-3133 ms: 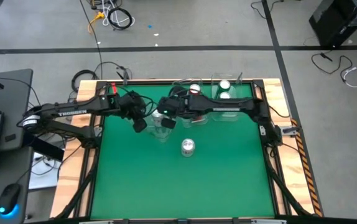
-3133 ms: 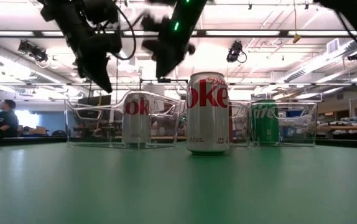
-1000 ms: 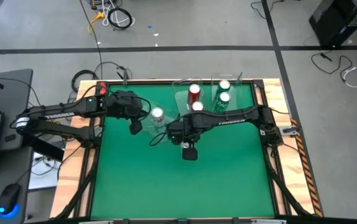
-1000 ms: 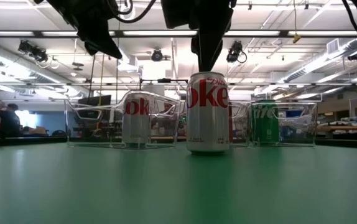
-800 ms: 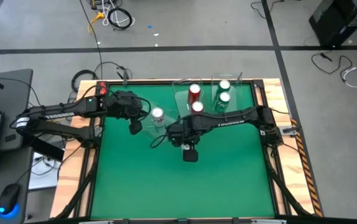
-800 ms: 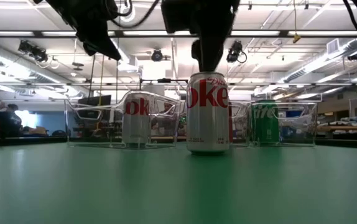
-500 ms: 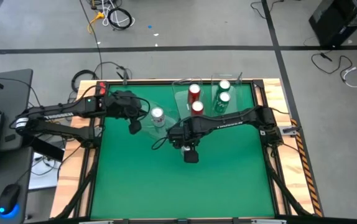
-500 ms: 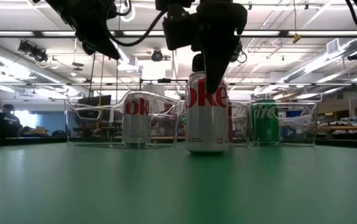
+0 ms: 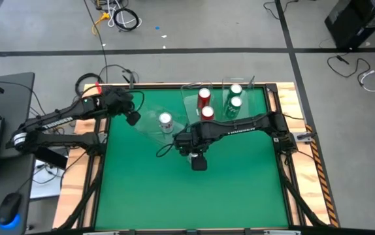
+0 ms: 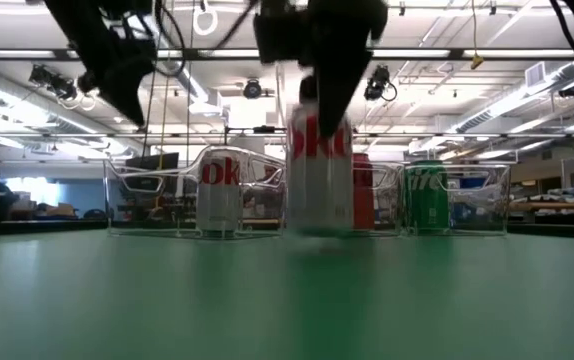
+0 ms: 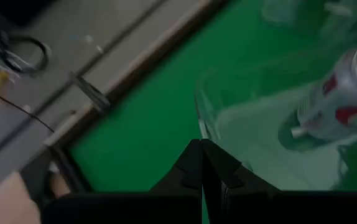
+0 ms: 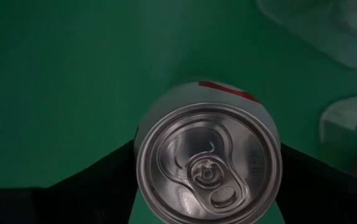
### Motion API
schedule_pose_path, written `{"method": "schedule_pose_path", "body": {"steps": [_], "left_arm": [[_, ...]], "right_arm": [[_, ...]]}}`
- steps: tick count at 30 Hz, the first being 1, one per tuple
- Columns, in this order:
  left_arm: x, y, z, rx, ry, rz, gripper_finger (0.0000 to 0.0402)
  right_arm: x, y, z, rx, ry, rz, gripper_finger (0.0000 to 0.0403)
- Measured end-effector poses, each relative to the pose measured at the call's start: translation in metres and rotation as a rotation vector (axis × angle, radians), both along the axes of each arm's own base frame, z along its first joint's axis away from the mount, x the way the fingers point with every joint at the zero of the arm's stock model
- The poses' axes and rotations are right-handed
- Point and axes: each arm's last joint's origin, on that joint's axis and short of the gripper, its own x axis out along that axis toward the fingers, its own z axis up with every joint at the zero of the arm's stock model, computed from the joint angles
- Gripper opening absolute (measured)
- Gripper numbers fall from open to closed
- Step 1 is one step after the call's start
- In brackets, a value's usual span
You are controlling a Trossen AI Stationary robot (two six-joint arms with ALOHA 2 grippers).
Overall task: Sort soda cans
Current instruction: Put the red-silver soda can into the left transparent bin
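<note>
A silver can (image 10: pixel 319 175) shows in the low view under my right gripper (image 9: pixel 198 161), which is shut on it near the table's middle. Its top (image 12: pixel 206 165) fills the right wrist view. A second silver can (image 9: pixel 165 121) stands upright in the left clear bin (image 9: pixel 149 124); the left wrist view shows it too (image 11: pixel 334 106). Two red cans (image 9: pixel 206 104) stand in the middle bin, and two green cans (image 9: pixel 235 96) in the right bin. My left gripper (image 9: pixel 132 117) is shut, holds nothing and hangs high near the table's far left corner. My right gripper holds the silver can by its upper side wall, just under the rim (image 12: pixel 139 163). The can is pinched between the two fingers (image 12: pixel 113 168), which come from above and point down, one on each side. It stays upright and seems lifted just clear of the table (image 10: pixel 319 236).
Three clear plastic bins stand in a row along the table's far edge (image 9: pixel 194 85). The green mat (image 9: pixel 194 196) spreads out toward the near edge. A wooden frame borders the table. A laptop and a mouse lie on a desk to the left.
My right gripper has come down over the silver can and taken hold of it. The can has risen slightly and shifted a little toward the table's left. My left gripper has drawn back from the left bin toward the table's far left corner.
</note>
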Motion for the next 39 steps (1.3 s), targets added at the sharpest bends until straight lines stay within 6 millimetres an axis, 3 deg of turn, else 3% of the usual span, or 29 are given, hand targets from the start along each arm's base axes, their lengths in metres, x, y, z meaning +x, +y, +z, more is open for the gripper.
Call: {"method": "schedule_pose_path", "body": {"steps": [5, 9, 11, 14, 22, 26, 31, 39], "left_arm": [[-0.002, 0.014, -0.023, -0.056, 0.022, 0.034, 0.0000], [-0.007, 0.022, -0.033, -0.085, 0.023, 0.051, 0.0000], [-0.008, 0.023, -0.037, -0.128, 0.015, 0.040, 0.0000], [-0.010, 0.023, -0.047, -0.198, 0.003, 0.009, 0.0000], [-0.010, 0.021, -0.059, -0.236, -0.016, -0.023, 0.0000], [-0.009, 0.021, -0.059, -0.237, -0.017, -0.026, 0.0000], [-0.008, 0.021, -0.059, -0.235, -0.022, -0.051, 0.0000], [-0.008, 0.021, -0.059, -0.242, -0.033, -0.062, 0.0000]], "right_arm": [[-0.004, 0.012, 0.048, -0.005, -0.056, 0.029, 0.0305], [-0.005, 0.015, 0.092, -0.084, -0.207, 0.040, 0.0304], [-0.004, 0.010, 0.111, -0.147, -0.297, 0.030, 0.0304], [0.004, -0.007, 0.124, -0.229, -0.412, -0.004, 0.0305], [0.022, -0.067, 0.104, -0.201, -0.400, -0.061, 0.0304], [0.024, -0.086, 0.092, -0.119, -0.343, -0.073, 0.0304], [0.030, -0.089, 0.076, -0.076, -0.290, -0.065, 0.0304], [0.030, -0.093, 0.076, -0.059, -0.296, -0.073, 0.0304]]}}
